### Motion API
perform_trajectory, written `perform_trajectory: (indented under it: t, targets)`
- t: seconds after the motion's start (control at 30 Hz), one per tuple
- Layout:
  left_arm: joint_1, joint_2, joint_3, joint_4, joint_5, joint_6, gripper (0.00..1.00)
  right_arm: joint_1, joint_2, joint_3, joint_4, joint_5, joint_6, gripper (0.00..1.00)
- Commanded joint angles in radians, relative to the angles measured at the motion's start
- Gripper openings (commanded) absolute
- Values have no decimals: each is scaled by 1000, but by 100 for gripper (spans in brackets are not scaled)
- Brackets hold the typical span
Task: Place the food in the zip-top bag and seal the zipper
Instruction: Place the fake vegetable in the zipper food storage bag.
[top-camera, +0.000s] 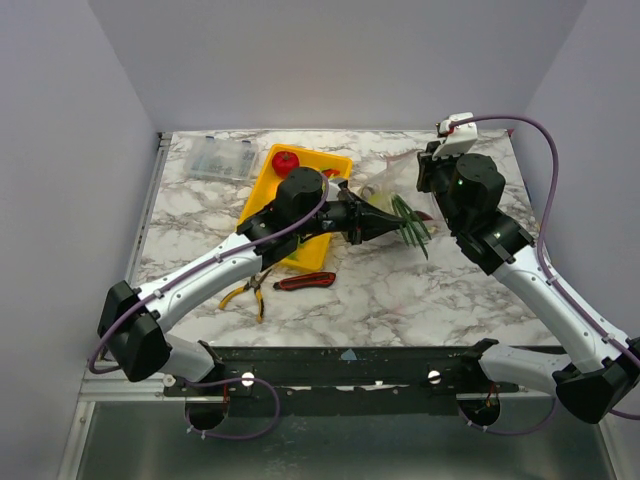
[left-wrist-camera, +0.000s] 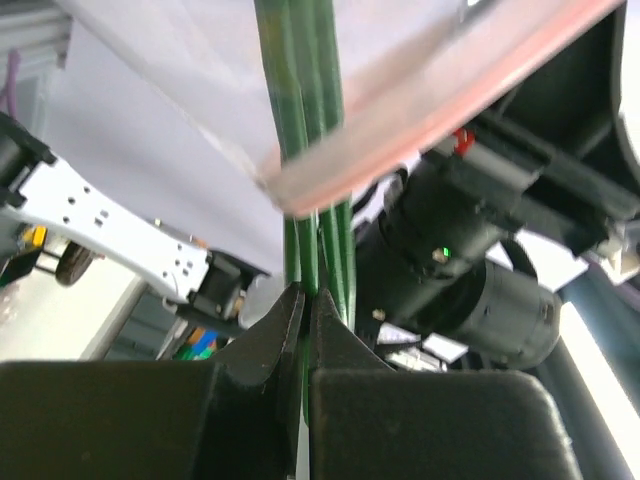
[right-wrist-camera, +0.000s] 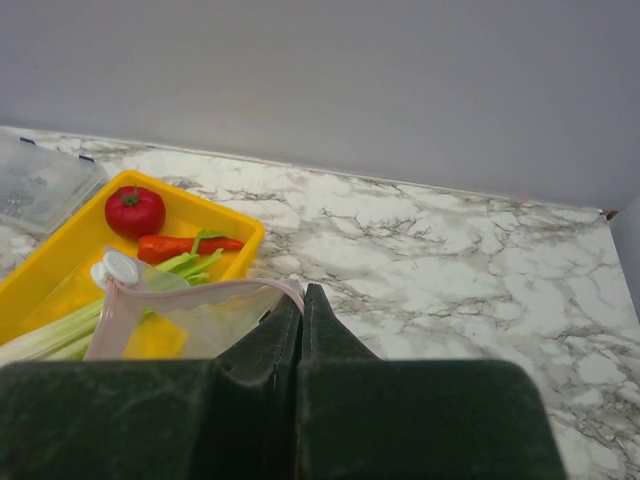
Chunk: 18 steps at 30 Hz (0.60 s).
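Top view: left gripper (top-camera: 385, 226) clenched on the leek (top-camera: 412, 225), mid-table, just right of the yellow tray (top-camera: 256, 205). Zip-top bag (top-camera: 385, 190) hangs between it and the right gripper (top-camera: 428, 180). Tomato (top-camera: 285, 162) at the tray's far end. Pliers (top-camera: 250, 290) and utility knife (top-camera: 305, 281) near the tray's near end.

Left wrist: left gripper (left-wrist-camera: 308, 295) pinches the green leek (left-wrist-camera: 315, 150) stalks, which pass behind the pink zipper (left-wrist-camera: 440, 110).

Right wrist: right gripper (right-wrist-camera: 302, 295) clamped on the zipper (right-wrist-camera: 200, 288) edge. The zip-top bag (right-wrist-camera: 190, 325) hangs to the right of the yellow tray (right-wrist-camera: 35, 275). Tomato (right-wrist-camera: 135, 210) and carrot (right-wrist-camera: 185, 243) lie in the tray.
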Motion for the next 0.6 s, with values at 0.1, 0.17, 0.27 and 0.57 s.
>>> perform_trajectory:
  t: [0.1,0.17,0.27,0.57]
  targets:
    - [0,-3,67,-86,-263,-142,0,1,-17,5,12,19,71,1]
    - [-5,-5,110,-169,-312,-129,0,0,-6,10,5,36,81,1]
    - [-6,19,114,-144,-346,-173,0,0,4,22,-7,40,104,1]
    - [65,125,139,-201,-437,-132,0,4,-10,63,-70,-59,220,1]
